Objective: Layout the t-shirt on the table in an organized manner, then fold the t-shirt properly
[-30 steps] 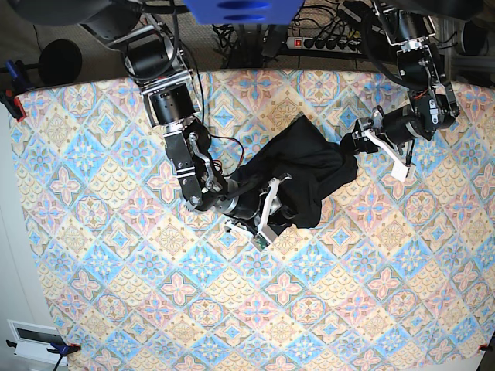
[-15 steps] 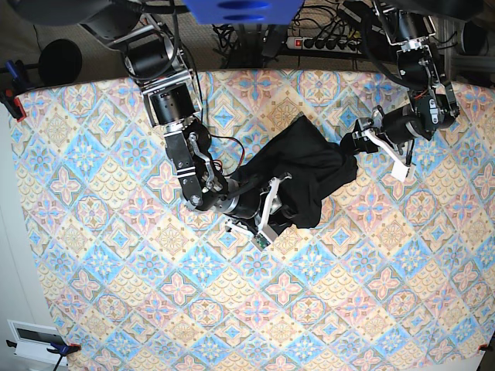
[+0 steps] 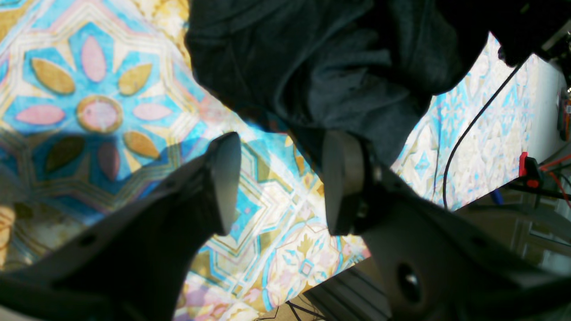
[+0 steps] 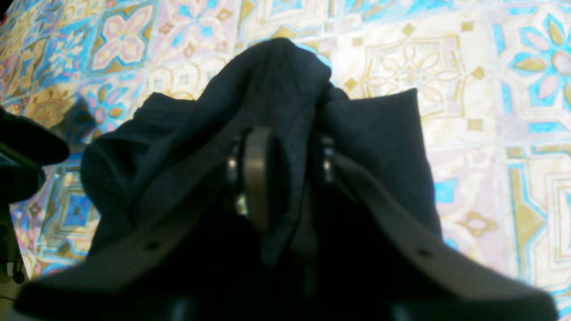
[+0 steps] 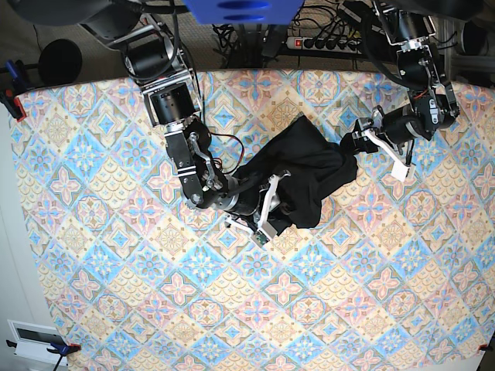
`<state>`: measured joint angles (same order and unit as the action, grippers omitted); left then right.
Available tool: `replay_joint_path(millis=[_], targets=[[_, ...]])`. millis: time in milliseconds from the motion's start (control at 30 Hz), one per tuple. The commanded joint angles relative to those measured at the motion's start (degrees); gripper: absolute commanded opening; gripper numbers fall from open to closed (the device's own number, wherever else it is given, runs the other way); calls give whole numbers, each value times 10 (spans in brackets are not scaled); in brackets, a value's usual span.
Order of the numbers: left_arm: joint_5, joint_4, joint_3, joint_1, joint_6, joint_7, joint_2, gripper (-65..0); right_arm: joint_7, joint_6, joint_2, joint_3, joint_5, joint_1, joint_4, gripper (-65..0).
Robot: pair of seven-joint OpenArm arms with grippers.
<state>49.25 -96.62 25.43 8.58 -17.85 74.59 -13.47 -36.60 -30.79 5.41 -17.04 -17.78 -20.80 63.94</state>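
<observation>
Right gripper [image 4: 285, 178] pinches a fold of the crumpled t-shirt [image 5: 305, 174]. Left gripper [image 3: 279, 183] gapes, empty, touching its edge on the table [image 5: 116, 255].

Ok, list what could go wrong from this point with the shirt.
The right gripper pinches a thick bunch of the t-shirt, so pulling may drag several layers and leave it crumpled. The left gripper stands open beside the fabric's edge with only table between its fingers; closing there would likely miss the cloth.

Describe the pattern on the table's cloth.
Pastel floral diamond tiles in blue, pink, yellow and cream cover the table, best seen in the base view.
</observation>
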Motion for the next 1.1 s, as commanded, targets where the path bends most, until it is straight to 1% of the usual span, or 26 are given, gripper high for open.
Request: replay_joint_path(millis=[0, 67, 100, 167, 300, 400, 467, 500, 567, 600, 767, 867, 967, 1067], targets=[[10, -9, 2, -6, -2, -5, -6, -358, 14, -3, 4, -1, -9, -16, 10, -562], [10, -9, 2, -6, -2, -5, -6, -358, 14, -3, 4, -18, -9, -16, 10, -609], [10, -9, 2, -6, -2, -5, -6, -358, 14, -3, 4, -30, -10, -16, 10, -617], [10, -9, 2, -6, -2, -5, -6, -358, 13, -3, 4, -46, -13, -16, 15, -620], [10, -9, 2, -10, -2, -5, -6, -358, 10, -3, 4, -50, -13, -14, 27, -645], [10, -9, 15, -12, -2, -5, -6, -358, 8, -3, 4, -52, -13, -13, 76, -649], [10, -9, 31, -13, -2, -5, -6, -358, -16, -4, 4, -52, -14, -4, 114, -649], [10, -9, 35, -13, -2, -5, -6, -358, -30, -10, 4, -52, -14, 8, 129, -649], [10, -9, 42, -13, -2, -5, -6, -358, -50, -41, 4, -52, -14, 25, 165, -649], [10, -9, 42, -13, -2, -5, -6, -358, -56, -50, 4, -52, -14, 32, 181, -649], [10, -9, 63, -13, -2, -5, -5, -358, -78, -52, 3, -52, -14, 82, 239, -649], [10, -9, 66, -13, -2, -5, -5, -358, -78, -52, -21, -52, -14, 113, 274, -649], [10, -9, 67, -14, -2, -5, -6, -358, -79, -53, -38, -52, -14, 151, 308, -649], [10, -9, 68, -14, -2, -5, -6, -358, -92, -53, -62, -52, -14, 179, 345, -649]])
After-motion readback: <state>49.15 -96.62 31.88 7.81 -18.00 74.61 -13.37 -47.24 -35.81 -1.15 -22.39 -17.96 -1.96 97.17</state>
